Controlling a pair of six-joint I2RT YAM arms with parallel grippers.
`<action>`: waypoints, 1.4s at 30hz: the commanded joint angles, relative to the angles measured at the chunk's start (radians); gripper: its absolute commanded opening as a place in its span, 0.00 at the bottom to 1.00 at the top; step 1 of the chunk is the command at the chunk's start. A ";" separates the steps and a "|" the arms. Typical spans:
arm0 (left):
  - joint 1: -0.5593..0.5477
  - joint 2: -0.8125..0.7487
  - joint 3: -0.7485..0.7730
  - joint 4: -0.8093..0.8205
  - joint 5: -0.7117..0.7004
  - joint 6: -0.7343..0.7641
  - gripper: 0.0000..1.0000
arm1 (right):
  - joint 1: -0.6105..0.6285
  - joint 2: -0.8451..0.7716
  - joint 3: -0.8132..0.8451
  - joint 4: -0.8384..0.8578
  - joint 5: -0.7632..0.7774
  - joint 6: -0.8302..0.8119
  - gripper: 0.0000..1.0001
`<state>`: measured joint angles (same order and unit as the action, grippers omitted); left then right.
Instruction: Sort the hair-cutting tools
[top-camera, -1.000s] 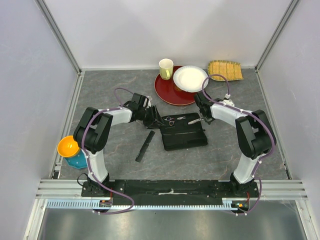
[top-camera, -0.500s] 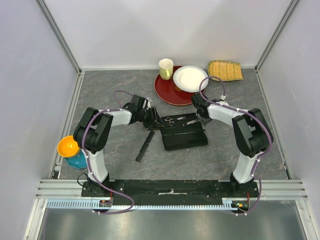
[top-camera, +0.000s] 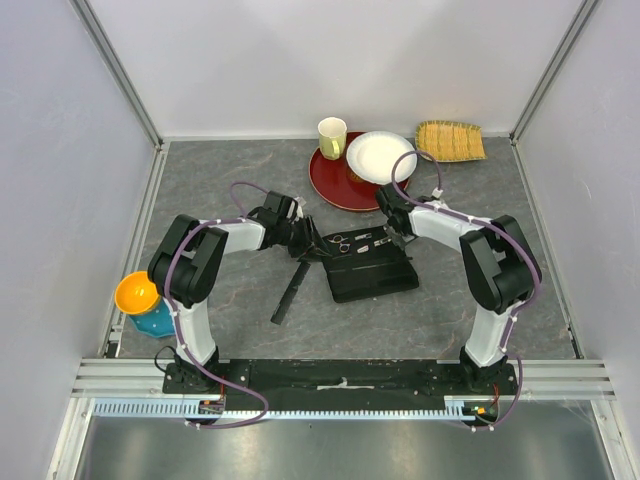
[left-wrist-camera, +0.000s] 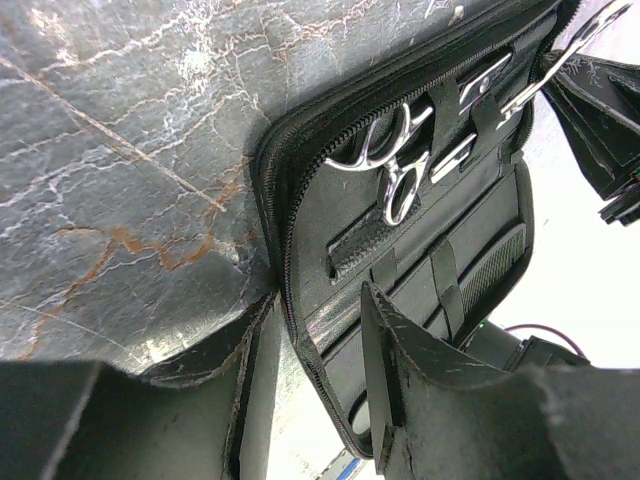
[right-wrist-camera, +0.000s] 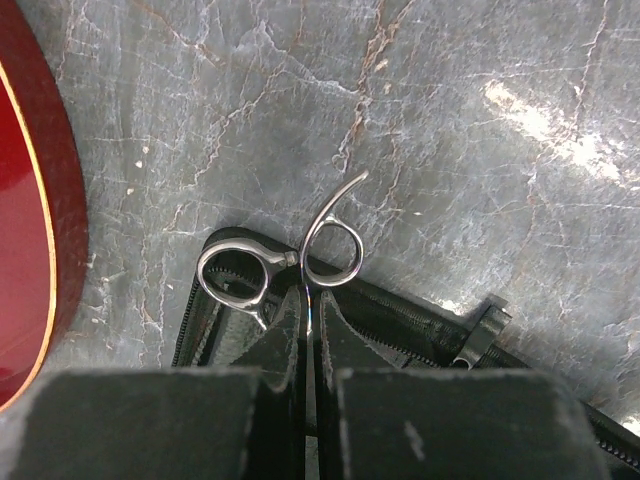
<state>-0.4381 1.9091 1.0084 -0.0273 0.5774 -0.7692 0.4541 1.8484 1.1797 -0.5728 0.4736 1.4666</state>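
An open black case (top-camera: 375, 275) lies mid-table. One pair of silver scissors (top-camera: 340, 242) is strapped inside it, also seen in the left wrist view (left-wrist-camera: 395, 165). My left gripper (top-camera: 308, 247) grips the case's left zippered edge (left-wrist-camera: 300, 330) between its fingers (left-wrist-camera: 375, 360). My right gripper (top-camera: 393, 232) is shut on the second scissors (right-wrist-camera: 300, 262), with the handle loops sticking out past the fingertips over the case's right edge. A long flat black comb (top-camera: 290, 293) lies on the table left of the case. I cannot make out the thicker comb-like tool.
A red round tray (top-camera: 335, 185) with a white plate (top-camera: 380, 157) and a cream cup (top-camera: 332, 137) sits behind the case; its rim shows in the right wrist view (right-wrist-camera: 30, 200). A bamboo mat (top-camera: 450, 140) lies back right. An orange bowl (top-camera: 137, 295) sits at the left edge.
My right gripper has moved left and slightly farther with the scissors, over the case's right edge. The case has turned slightly. The left gripper has stayed at the case's edge.
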 joint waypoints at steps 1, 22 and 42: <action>-0.030 0.008 -0.008 0.062 0.035 -0.041 0.43 | 0.040 0.035 0.049 -0.004 -0.099 0.040 0.00; -0.048 0.015 -0.017 0.089 0.039 -0.062 0.43 | 0.075 0.052 0.001 0.010 -0.211 0.089 0.00; -0.050 0.002 -0.022 0.089 -0.004 -0.059 0.43 | 0.077 -0.057 -0.003 -0.048 -0.185 0.021 0.13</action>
<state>-0.4709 1.9087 0.9909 0.0166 0.5739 -0.8005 0.5247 1.8305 1.1896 -0.6079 0.3523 1.4906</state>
